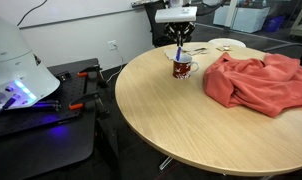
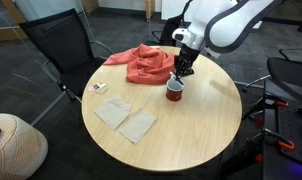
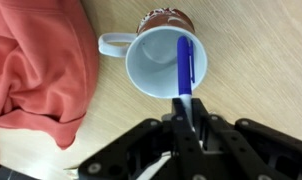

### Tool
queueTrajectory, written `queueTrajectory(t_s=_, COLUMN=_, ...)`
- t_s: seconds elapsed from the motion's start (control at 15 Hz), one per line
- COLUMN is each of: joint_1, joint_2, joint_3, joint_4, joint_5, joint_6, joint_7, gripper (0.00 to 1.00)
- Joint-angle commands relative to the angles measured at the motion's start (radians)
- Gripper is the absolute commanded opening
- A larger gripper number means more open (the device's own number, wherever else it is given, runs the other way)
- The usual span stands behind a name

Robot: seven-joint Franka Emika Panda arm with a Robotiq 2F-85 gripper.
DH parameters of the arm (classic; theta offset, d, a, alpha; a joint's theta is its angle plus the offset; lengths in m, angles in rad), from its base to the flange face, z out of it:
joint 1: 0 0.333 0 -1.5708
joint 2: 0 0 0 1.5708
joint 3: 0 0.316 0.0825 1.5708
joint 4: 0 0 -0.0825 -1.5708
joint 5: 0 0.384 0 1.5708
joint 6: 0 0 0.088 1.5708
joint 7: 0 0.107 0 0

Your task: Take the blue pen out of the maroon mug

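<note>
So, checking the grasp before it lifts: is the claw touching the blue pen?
Touching. The wrist view shows the claw pinched on the top end of the blue pen, with no gap, above the maroon mug.

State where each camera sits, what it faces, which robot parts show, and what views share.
Exterior view: low beside the table, facing the maroon mug; the gripper shows.
Exterior view: higher, looking down on the table; white arm shows.
Wrist view: straight down into the mug at the blue pen; gripper shows.
All share mug and red cloth.
</note>
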Motion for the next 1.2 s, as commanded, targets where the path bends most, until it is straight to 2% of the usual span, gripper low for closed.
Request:
queueTrajectory(t_s=0.0, joint_1=-0.02, joint_2=-0.177, joint_3=0.056, joint_4=-0.161, joint_5=0.047, joint_6=0.073, joint_7=-0.001, gripper=0.03)
queueTrajectory(t_s=0.27, joint_1=-0.038, joint_2=-0.254, joint_3=0.161, joint_4=-0.197, joint_5=0.204, joint_6=0.016, joint_7=-0.065, gripper=0.03)
queueTrajectory(t_s=0.4, joint_1=-0.025, joint_2=-0.262, joint_3=0.182, joint_4=-0.193, joint_5=0.243, joint_6=-0.025, joint_7=-0.062, gripper=0.03)
queueTrajectory(t_s=0.47, joint_1=0.038, joint_2=-0.262, joint_3=0.131, joint_4=-0.185, joint_5=0.25, joint_6=-0.053, joint_7=-0.051, gripper=0.03)
queueTrajectory(t_s=0.8, joint_1=0.154, joint_2=-0.165, joint_3=0.019, joint_4=-0.138, joint_5=0.12, joint_6=-0.078, joint_7=0.073, gripper=0.03)
queueTrajectory(t_s=1.13, joint_1=0.216, joint_2=-0.027, joint_3=-0.025, joint_4=-0.069, joint_5=-0.024, joint_6=-0.042, joint_7=0.213, gripper=0.03)
